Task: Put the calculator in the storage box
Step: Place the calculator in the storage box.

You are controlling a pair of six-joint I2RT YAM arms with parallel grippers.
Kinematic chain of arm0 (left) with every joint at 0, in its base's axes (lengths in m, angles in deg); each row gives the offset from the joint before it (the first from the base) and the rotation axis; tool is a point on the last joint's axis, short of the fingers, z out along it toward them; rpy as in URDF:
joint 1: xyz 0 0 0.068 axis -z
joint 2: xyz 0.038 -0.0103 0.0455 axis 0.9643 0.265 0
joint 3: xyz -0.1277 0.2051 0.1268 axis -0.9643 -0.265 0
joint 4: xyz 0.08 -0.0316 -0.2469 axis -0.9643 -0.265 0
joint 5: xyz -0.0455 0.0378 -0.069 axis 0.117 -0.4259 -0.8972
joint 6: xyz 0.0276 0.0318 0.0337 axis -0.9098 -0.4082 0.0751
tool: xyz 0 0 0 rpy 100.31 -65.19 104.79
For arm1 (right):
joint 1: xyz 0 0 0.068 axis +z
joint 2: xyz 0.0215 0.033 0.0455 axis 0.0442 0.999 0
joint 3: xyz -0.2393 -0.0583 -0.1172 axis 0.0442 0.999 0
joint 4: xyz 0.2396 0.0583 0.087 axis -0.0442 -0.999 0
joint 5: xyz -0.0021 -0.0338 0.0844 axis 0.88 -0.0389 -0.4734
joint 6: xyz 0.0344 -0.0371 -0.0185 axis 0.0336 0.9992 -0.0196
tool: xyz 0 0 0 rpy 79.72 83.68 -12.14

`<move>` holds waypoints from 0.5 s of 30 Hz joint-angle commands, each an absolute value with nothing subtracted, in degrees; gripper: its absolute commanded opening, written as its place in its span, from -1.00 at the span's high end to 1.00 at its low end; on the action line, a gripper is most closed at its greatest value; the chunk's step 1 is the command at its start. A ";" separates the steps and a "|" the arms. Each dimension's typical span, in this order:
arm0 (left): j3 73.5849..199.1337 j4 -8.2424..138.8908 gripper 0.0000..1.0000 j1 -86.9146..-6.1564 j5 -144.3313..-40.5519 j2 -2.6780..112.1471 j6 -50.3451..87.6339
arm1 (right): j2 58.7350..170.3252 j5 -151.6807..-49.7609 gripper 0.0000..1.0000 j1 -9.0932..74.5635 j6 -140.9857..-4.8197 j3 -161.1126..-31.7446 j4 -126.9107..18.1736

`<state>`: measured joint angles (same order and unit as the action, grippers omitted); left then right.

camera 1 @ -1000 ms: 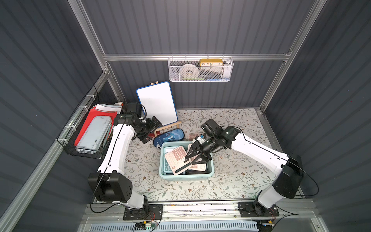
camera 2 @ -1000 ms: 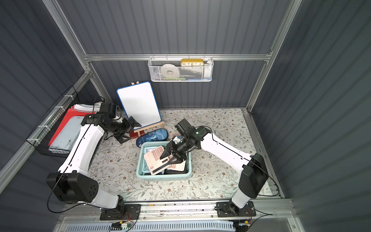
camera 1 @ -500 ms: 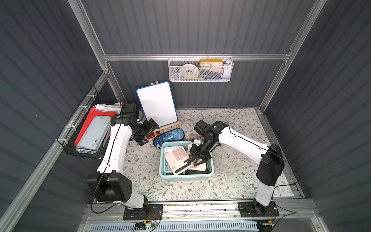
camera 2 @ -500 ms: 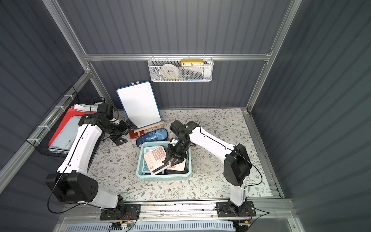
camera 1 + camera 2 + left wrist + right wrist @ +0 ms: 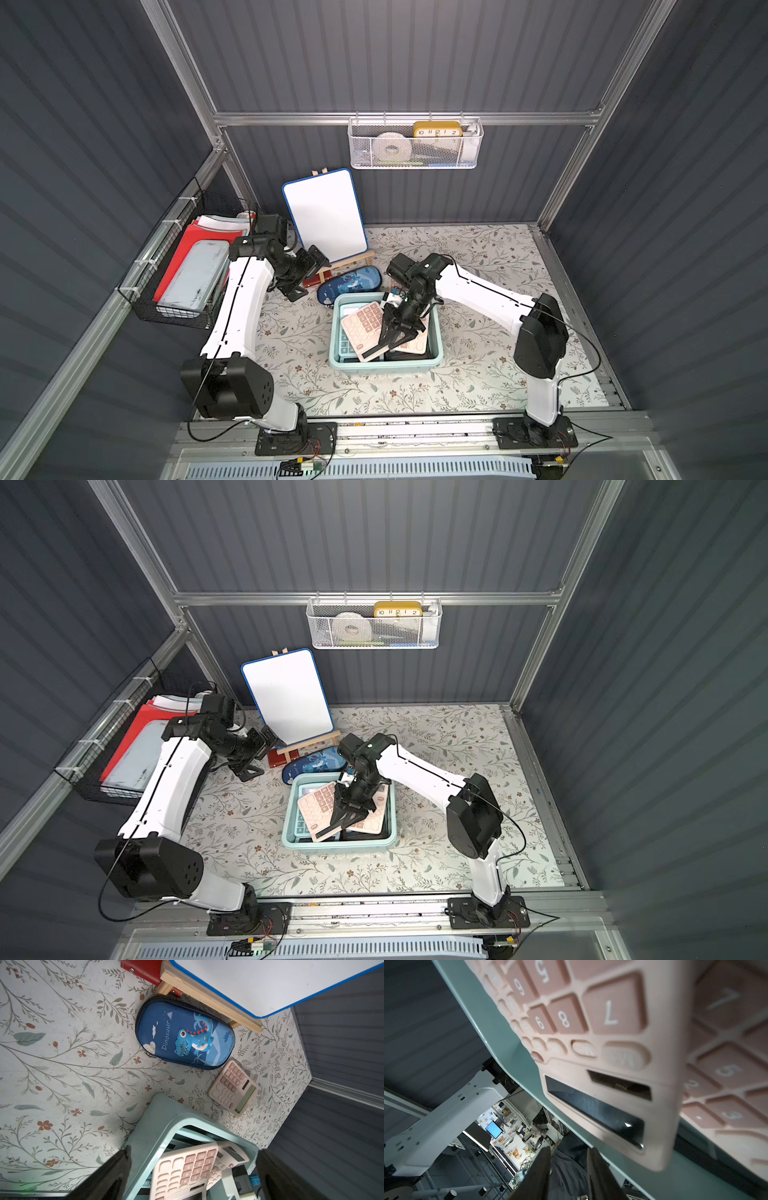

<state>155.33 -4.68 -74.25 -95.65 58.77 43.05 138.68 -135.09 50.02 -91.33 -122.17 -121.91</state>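
Floral desk [image 5: 478, 374]. Pink calculator [image 5: 362, 328] lay tilted in storage box [image 5: 386, 366], propped on other calculators [image 5: 410, 344]. Right fingers [image 5: 538, 1174], at its 3 o'clock edge, stood narrowly apart, empty. Left fingers [image 5: 108, 1176] gaped empty toward box's 10 o'clock. Risk: lifting could snag calculator, tipping it out.

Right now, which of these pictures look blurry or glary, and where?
Right wrist view: the pink calculator sits very close, many keys smeared, with a small glint on its display. Left wrist view: crisp on the dinosaur pencil case. In both top views: even light, storage box sharp.
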 commanded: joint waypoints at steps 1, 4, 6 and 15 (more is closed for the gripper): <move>154.44 -6.30 -0.99 -74.63 -96.79 58.34 42.12 | 137.53 -132.24 0.29 49.65 -88.92 -124.87 -126.11; 154.55 -8.62 -0.98 -74.72 -95.85 58.36 41.78 | 136.50 -126.53 0.29 48.99 -87.54 -125.02 -128.95; 154.73 -11.40 -0.98 -74.85 -94.59 58.41 41.32 | 136.64 -121.85 0.28 48.85 -86.02 -125.07 -131.18; 151.54 -13.77 -0.98 -76.26 -94.44 55.91 40.80 | 139.70 -119.45 0.18 49.11 -81.61 -126.41 -130.38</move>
